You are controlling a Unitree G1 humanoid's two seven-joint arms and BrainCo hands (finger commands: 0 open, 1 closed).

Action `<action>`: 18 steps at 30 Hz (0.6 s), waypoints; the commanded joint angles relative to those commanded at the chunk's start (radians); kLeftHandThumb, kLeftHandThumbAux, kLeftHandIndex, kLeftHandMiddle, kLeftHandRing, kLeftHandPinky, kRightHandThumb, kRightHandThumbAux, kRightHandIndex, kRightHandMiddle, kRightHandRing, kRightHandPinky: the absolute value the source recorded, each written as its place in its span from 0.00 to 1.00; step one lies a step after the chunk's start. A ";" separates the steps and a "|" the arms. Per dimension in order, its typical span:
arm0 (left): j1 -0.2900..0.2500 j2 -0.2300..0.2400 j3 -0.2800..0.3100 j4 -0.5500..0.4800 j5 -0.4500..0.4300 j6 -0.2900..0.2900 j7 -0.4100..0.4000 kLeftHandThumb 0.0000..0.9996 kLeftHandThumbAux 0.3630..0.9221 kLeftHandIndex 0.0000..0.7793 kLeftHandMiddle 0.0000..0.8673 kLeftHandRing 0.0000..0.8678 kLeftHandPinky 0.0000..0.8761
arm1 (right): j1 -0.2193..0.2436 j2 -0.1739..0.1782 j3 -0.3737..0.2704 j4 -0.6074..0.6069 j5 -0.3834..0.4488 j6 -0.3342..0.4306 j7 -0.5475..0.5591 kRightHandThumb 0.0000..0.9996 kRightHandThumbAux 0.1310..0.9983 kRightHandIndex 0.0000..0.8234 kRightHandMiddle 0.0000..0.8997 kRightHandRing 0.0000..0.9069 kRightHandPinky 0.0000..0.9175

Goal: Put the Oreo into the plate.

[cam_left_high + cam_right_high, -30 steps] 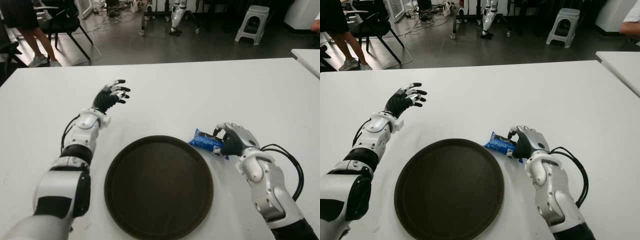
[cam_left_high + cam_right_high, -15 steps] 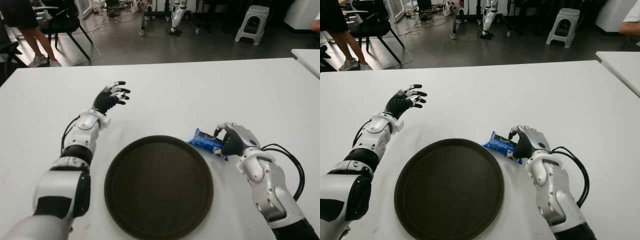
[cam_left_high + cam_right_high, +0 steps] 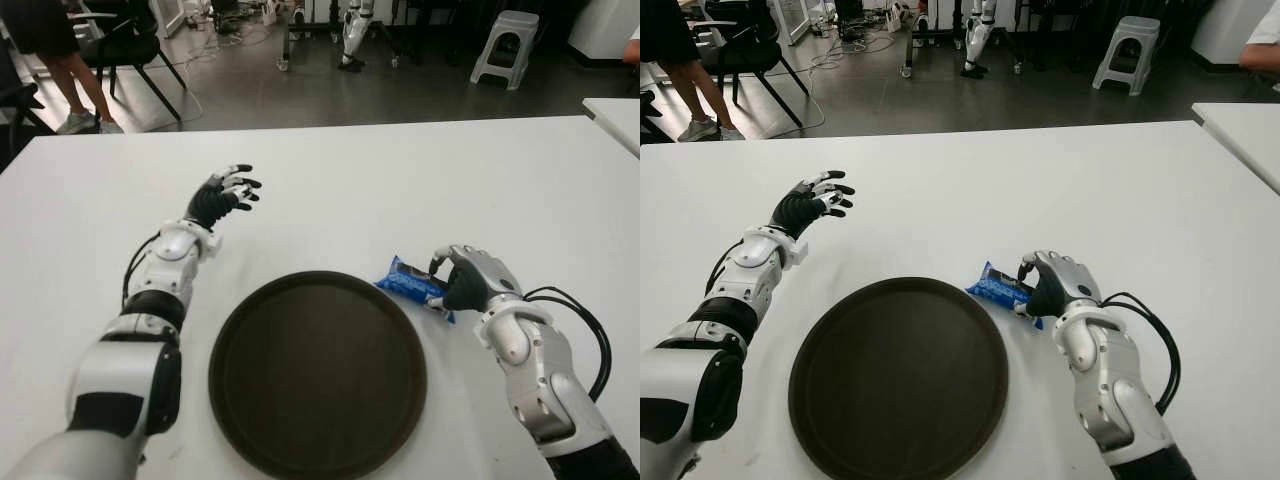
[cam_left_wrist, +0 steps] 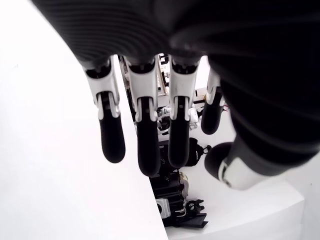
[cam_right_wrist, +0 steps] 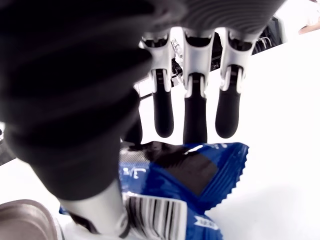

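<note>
A blue Oreo packet (image 3: pixel 406 281) lies on the white table (image 3: pixel 400 190), just off the right rim of a round dark brown plate (image 3: pixel 317 370). My right hand (image 3: pixel 462 281) is at the packet's right end with its fingers curled over it and the thumb against it. The right wrist view shows the packet (image 5: pixel 192 175) under the fingertips (image 5: pixel 195 122), with the plate's edge (image 5: pixel 22 220) beside it. The plate has nothing in it. My left hand (image 3: pixel 222 194) hovers over the table at the far left of the plate, fingers spread and holding nothing.
Beyond the table's far edge stand a black chair (image 3: pixel 120 45), a grey stool (image 3: pixel 505 45) and a person's legs (image 3: pixel 60 70). A second white table (image 3: pixel 615 115) shows at the far right. A black cable (image 3: pixel 580 320) loops beside my right forearm.
Hardly anything differs. My right hand and the packet have shifted very slightly beside the plate's rim. The left hand holds its raised pose.
</note>
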 joint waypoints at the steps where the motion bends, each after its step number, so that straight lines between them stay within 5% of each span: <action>1: 0.000 0.000 0.000 0.001 0.000 0.001 0.000 0.09 0.49 0.25 0.39 0.40 0.41 | 0.000 0.000 0.000 0.000 0.001 -0.001 0.000 0.12 0.88 0.69 0.82 0.84 0.82; 18: -0.003 0.005 -0.009 0.006 0.008 0.001 0.008 0.07 0.51 0.27 0.40 0.42 0.43 | -0.003 -0.017 0.005 0.016 -0.004 -0.029 -0.001 0.14 0.89 0.69 0.82 0.83 0.81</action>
